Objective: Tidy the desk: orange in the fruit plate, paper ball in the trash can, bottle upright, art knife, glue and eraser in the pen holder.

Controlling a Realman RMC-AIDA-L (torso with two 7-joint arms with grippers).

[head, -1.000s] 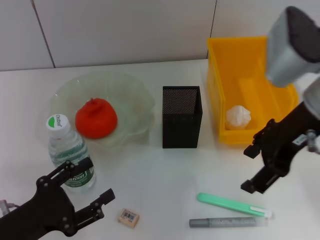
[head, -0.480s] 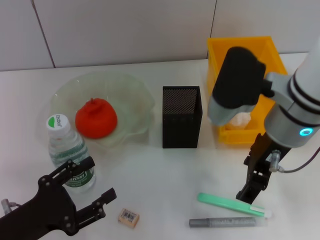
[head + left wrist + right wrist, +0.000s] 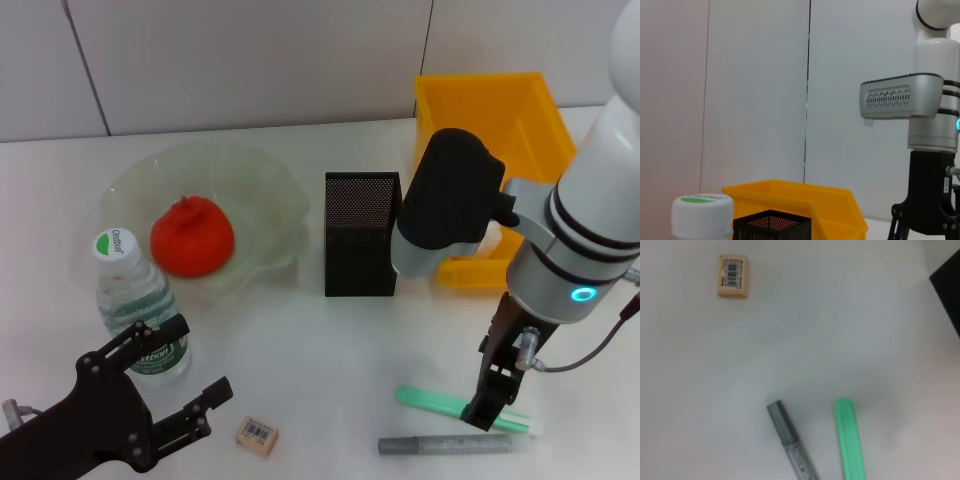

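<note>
while white all over, desk (image 3: 300,340) beneath wall (image 3: 250,60)

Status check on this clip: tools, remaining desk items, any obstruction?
Right tool directly over green art knife. Left tool open, parked near upright bottle. Glue and eraser lie on the desk, outside pen holder. Nothing blocking.

Red-orange orange (image 3: 192,236); yellow trash can (image 3: 495,110); black mesh pen holder (image 3: 362,235); tan barcoded eraser (image 3: 257,436).
</note>
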